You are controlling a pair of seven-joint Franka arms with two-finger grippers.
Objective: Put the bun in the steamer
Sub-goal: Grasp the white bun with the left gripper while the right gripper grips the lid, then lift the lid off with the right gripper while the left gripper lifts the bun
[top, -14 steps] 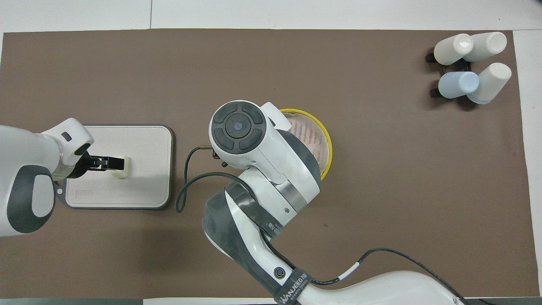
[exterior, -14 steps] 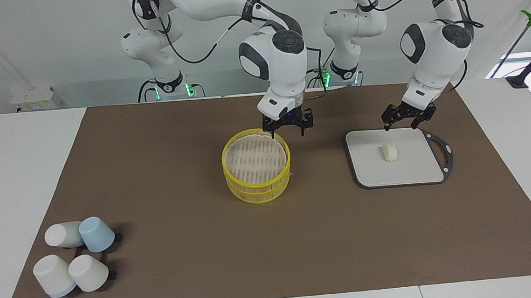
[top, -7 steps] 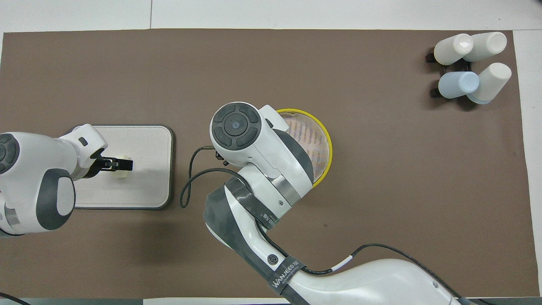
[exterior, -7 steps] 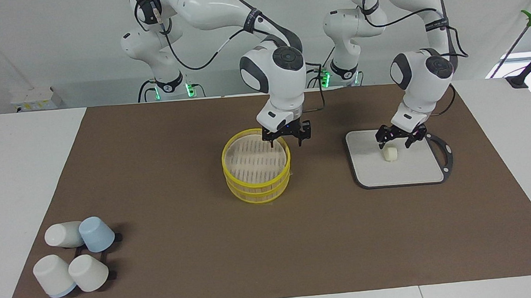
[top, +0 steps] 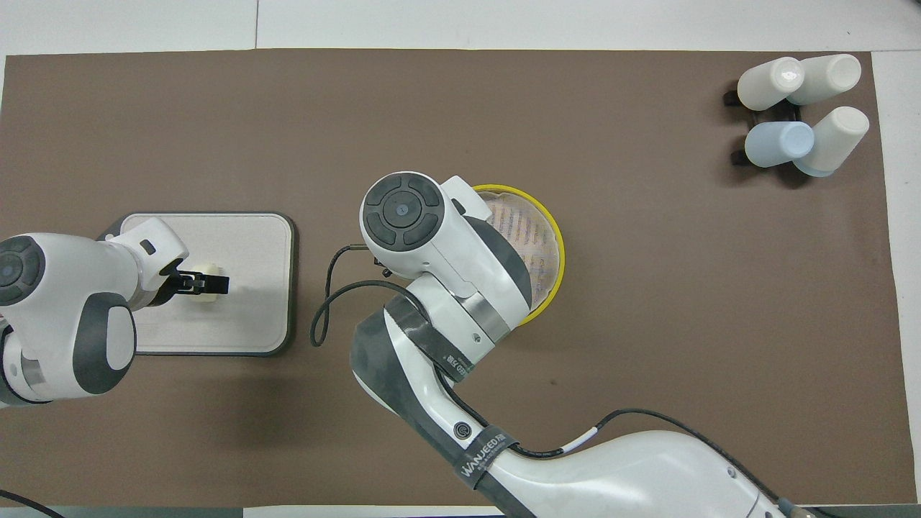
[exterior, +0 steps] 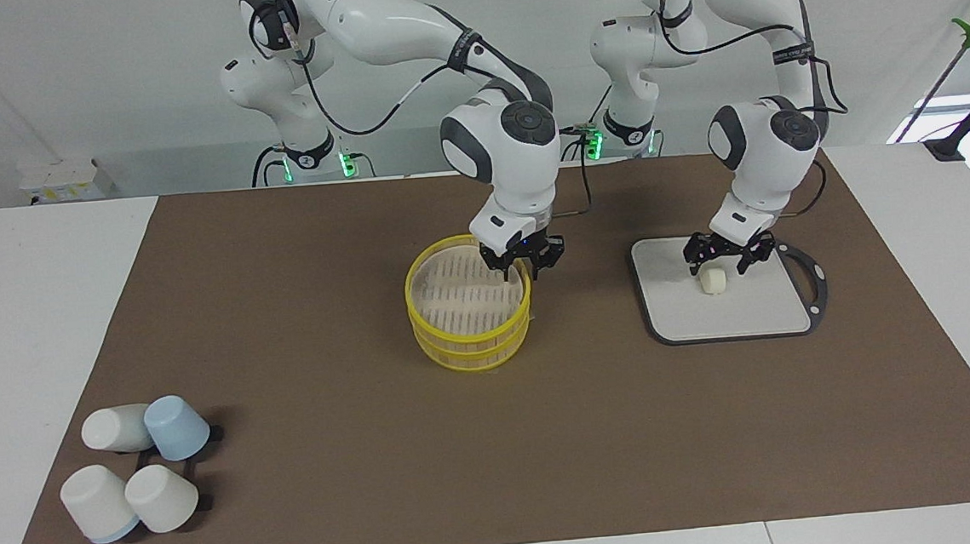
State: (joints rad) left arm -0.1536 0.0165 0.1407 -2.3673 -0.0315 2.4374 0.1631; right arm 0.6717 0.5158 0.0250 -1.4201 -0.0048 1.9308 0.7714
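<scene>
The bun (exterior: 714,282), a small cream lump, lies on the grey-edged board (exterior: 757,311) toward the left arm's end of the table. My left gripper (exterior: 716,268) is open, low over the bun, with a finger on either side of it. In the overhead view its fingers (top: 205,284) cover the middle of the bun (top: 210,269). The yellow steamer (exterior: 466,347) stands mid-table, with nothing in it. My right gripper (exterior: 521,273) is closing at the steamer's rim, on the side toward the board. One finger is inside the rim and one outside. The right arm hides this gripper in the overhead view.
Several cups (exterior: 136,475), white and pale blue, lie on a small black rack toward the right arm's end, far from the robots; they also show in the overhead view (top: 799,108). A brown mat (exterior: 335,453) covers the table.
My left gripper has come down from higher up to just over the bun. My right gripper has dropped lower onto the steamer's rim.
</scene>
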